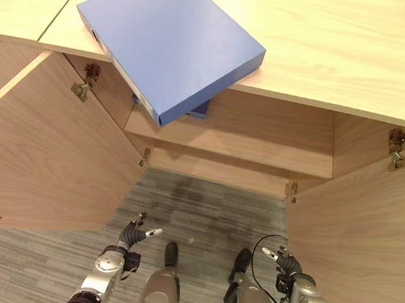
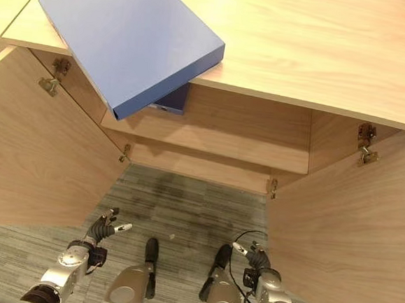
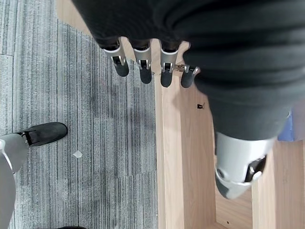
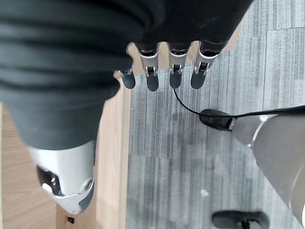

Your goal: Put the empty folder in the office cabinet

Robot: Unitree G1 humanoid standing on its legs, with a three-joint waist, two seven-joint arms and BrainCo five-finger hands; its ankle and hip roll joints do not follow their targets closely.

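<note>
Blue folder [image 1: 170, 42]: you see it lying flat on the light wood top [image 1: 351, 51] of the office cabinet, at an angle, one corner jutting out past the front edge above the open compartment; neither hand touches it.
Cabinet doors: both stand swung open toward you, the left door [image 1: 48, 153] and the right door [image 1: 364, 234], each on metal hinges.
Inner shelf [image 1: 259, 147]: it runs across the open compartment; a small blue item [image 1: 200, 109] peeks out on it just beneath the folder's overhanging corner, and you cannot tell what it is.
Left hand [image 1: 134, 234]: it hangs low over the grey carpet [image 1: 205, 208], well below the folder, fingers [image 3: 143, 64] straight and relaxed, holding nothing.
Right hand [image 1: 283, 260]: low by the right door, fingers [image 4: 174, 71] likewise loose and extended, empty.
</note>
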